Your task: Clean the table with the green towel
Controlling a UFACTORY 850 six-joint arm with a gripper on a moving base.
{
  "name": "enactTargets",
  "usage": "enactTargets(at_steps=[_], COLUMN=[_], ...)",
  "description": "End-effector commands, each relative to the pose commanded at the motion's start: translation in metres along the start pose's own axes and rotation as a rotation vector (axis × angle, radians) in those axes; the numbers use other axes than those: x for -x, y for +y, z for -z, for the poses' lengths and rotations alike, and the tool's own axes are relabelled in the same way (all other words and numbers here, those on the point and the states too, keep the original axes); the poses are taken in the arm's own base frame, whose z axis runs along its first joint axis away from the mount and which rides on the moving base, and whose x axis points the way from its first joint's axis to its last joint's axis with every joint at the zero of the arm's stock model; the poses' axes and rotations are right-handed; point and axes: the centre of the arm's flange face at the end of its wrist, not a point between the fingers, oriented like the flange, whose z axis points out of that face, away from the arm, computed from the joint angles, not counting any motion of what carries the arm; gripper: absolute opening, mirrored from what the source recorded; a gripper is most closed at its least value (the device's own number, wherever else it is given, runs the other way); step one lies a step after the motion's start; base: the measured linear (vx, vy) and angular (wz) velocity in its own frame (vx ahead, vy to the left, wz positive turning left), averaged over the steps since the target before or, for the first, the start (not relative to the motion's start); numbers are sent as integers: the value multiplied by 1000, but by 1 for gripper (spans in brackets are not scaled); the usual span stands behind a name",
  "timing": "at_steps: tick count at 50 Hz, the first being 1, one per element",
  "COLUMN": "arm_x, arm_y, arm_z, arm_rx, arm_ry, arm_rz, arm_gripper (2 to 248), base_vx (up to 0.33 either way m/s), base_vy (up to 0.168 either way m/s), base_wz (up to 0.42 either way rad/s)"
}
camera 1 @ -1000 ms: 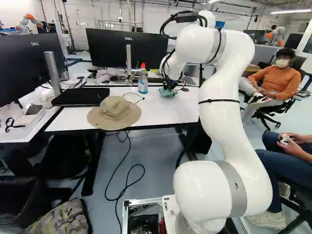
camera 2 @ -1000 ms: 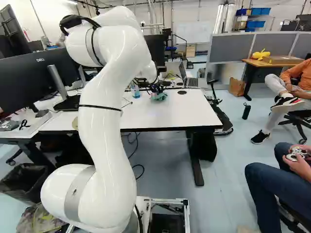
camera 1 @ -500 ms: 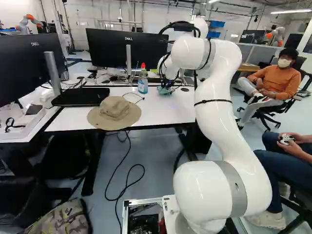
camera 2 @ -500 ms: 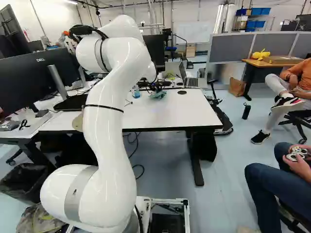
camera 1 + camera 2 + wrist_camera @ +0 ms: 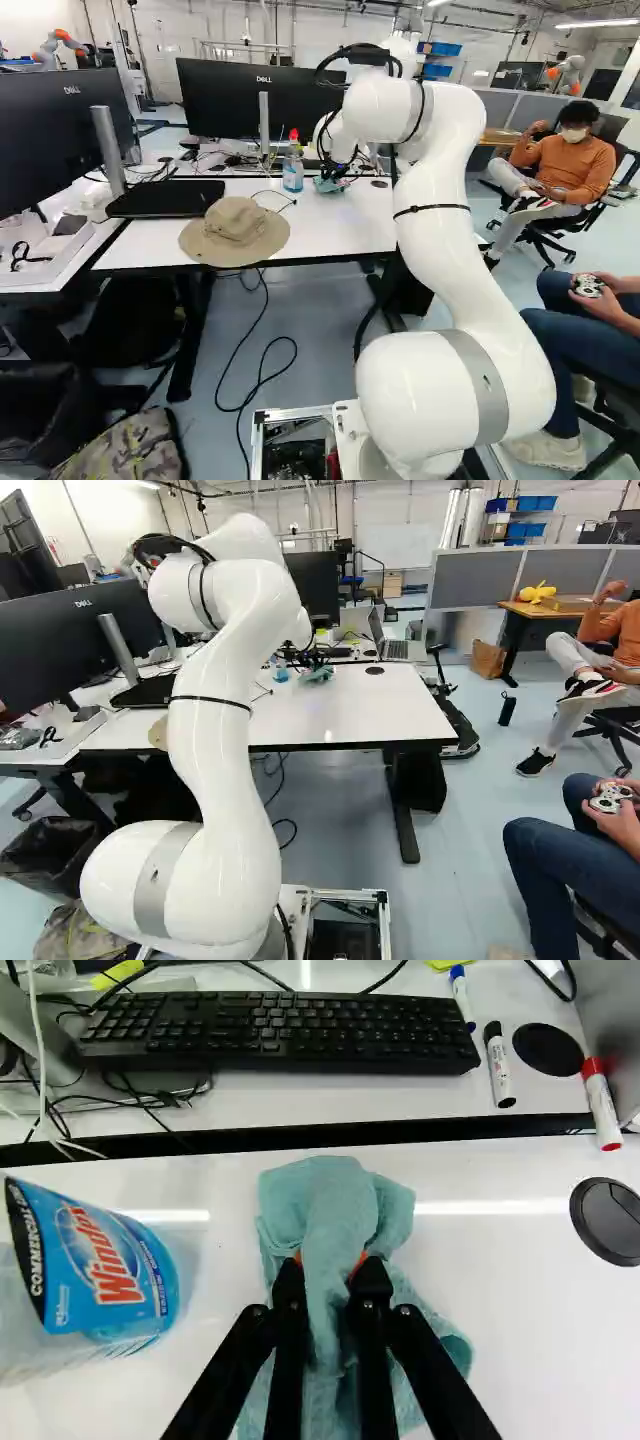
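Observation:
At the far side of the white table (image 5: 340, 225) my gripper (image 5: 338, 174) points down onto the green towel (image 5: 328, 186), which looks pale teal. In the wrist view the gripper (image 5: 330, 1278) is shut on a bunched fold of the towel (image 5: 335, 1200), pinched between both fingers. The rest of the cloth spreads crumpled on the white surface beneath and around the fingers. The right base view shows the towel (image 5: 318, 674) near the table's back edge.
A blue spray bottle (image 5: 110, 1280) stands close beside the gripper. Beyond the table's back edge lie a keyboard (image 5: 280, 1032) and markers (image 5: 500, 1065). A brimmed hat (image 5: 235, 232) rests at the table's front, with a monitor (image 5: 255, 100) behind. Another robot (image 5: 568, 72) stands far off.
The arm has swung a little toward the spray bottle, to the left in the left base view, and the towel has moved over the table with the gripper. The base has not moved.

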Motion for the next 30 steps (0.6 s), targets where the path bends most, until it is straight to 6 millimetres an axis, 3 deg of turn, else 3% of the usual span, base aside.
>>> enactTargets(at_steps=[16,30], arm_x=[18,27], arm_y=[1,20], arm_z=[20,29], arm_rx=[0,17], arm_ry=[-30,-43], arm_rz=[-1,-22], arm_gripper=[52,52], base_vx=[0,0], base_vy=[0,0], base_wz=[0,0])
